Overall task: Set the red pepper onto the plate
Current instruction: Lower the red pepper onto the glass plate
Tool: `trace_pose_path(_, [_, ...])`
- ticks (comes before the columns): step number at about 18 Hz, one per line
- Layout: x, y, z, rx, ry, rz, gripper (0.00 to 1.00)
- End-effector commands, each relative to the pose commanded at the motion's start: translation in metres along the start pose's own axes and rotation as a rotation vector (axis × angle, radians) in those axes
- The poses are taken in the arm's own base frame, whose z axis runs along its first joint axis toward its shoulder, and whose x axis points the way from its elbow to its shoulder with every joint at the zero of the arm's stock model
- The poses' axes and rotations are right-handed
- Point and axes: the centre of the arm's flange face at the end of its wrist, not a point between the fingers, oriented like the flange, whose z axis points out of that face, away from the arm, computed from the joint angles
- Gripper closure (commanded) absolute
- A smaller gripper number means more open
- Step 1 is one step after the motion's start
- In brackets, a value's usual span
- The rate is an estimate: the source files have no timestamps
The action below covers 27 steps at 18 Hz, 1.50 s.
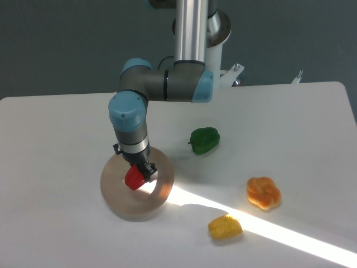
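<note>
The gripper (pixel 143 172) points straight down over the plate (pixel 120 204), its dark fingers clamped on the red pepper (pixel 134 178). The pepper is over the plate's flat top; whether it touches the plate or hangs above it cannot be told from this angle. The plate lies on the white surface (pixel 56 139), with the arm's blue-capped wrist rising directly above it. Beyond the plate's right edge, toward the back, rests a green pepper (pixel 204 140), apart from the plate. Farther right of the plate and nearer the front sits an orange knotted bun (pixel 264 192). Just right of the plate's front edge lies a yellow lumpy piece (pixel 225 228), in a bright diagonal band of light that starts at the plate's right rim.
</note>
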Motion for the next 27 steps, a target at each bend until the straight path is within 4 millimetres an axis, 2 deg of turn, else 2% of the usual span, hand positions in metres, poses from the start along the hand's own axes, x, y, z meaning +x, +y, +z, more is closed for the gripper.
trace_pose_path(15, [0.002,0.006,0.013,-0.038,-0.003,0.084,0.63])
trace_pose_path(27, [0.006,0.010,0.016,-0.045,0.003,0.093,0.62])
